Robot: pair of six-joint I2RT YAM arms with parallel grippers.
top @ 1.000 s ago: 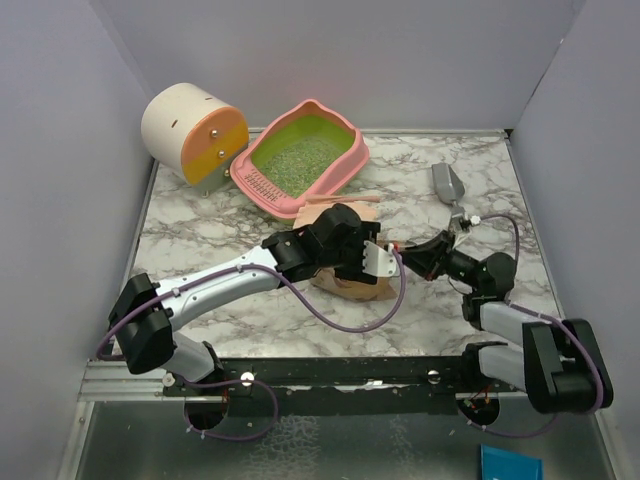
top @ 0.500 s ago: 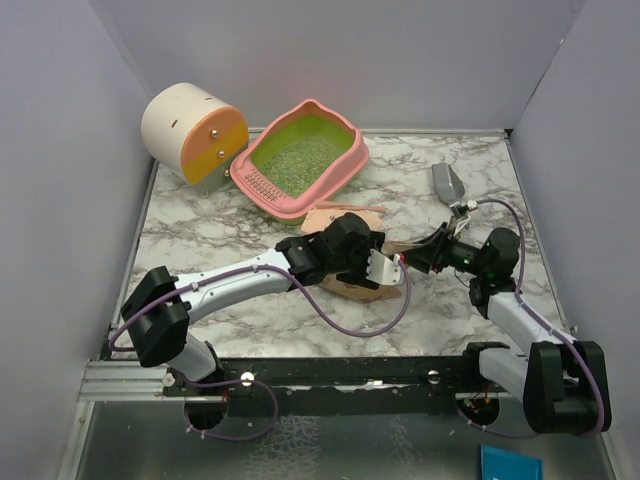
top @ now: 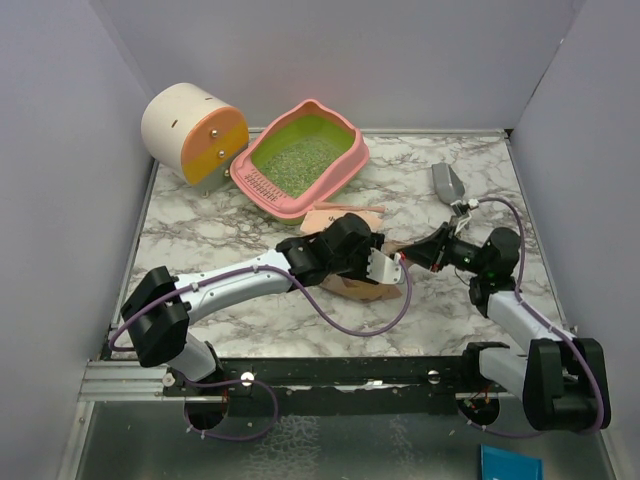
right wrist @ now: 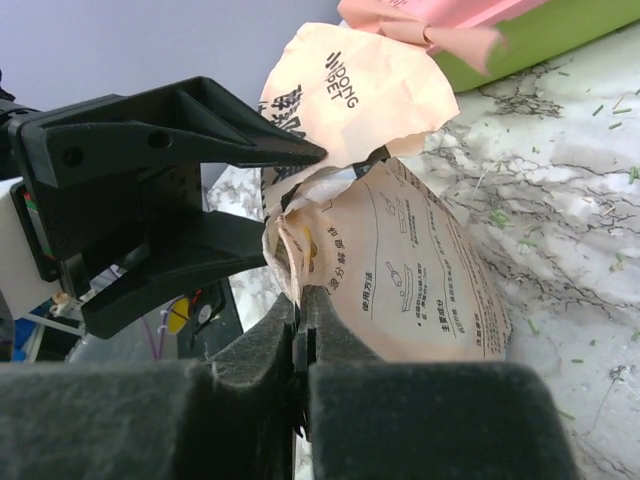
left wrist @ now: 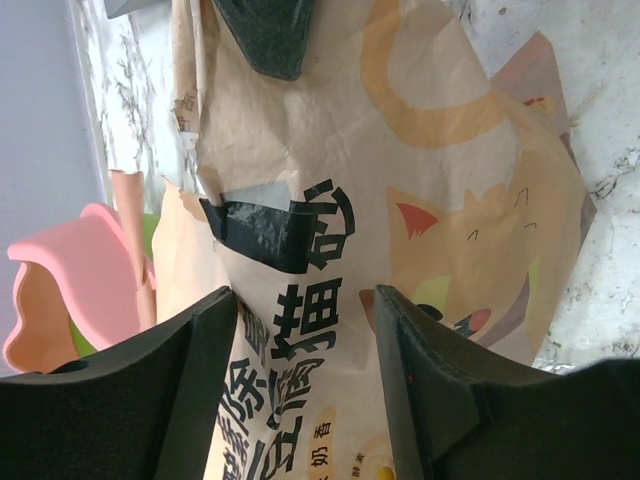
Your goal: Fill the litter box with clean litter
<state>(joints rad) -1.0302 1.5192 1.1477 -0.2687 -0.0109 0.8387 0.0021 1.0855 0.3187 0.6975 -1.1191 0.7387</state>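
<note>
The pink litter box [top: 345, 165] with its lime-green inside stands at the back of the table, clean litter [top: 297, 158] spread in it. Its pink rim also shows in the left wrist view [left wrist: 70, 280] and the right wrist view [right wrist: 440, 20]. The tan cartoon-cat bag [top: 350, 288] lies mid-table between both arms. My left gripper [top: 385, 268] is open, and its fingers [left wrist: 190, 370] straddle the bag's printed face [left wrist: 330, 200]. My right gripper [right wrist: 305, 295] is shut on the bag's [right wrist: 400, 270] folded side edge, facing the left gripper's two fingers [right wrist: 200, 130].
A cream-and-orange cylinder [top: 193, 133] stands at the back left beside the litter box. A grey metal scoop [top: 447, 183] lies at the back right. Loose granules [right wrist: 500, 215] are scattered on the marble table [top: 200, 230]. Grey walls close in three sides.
My right gripper opened and shut again on the bag's edge. The left arm shifted right and its jaws narrowed a little. The bag's crumpled top now shows behind the left gripper.
</note>
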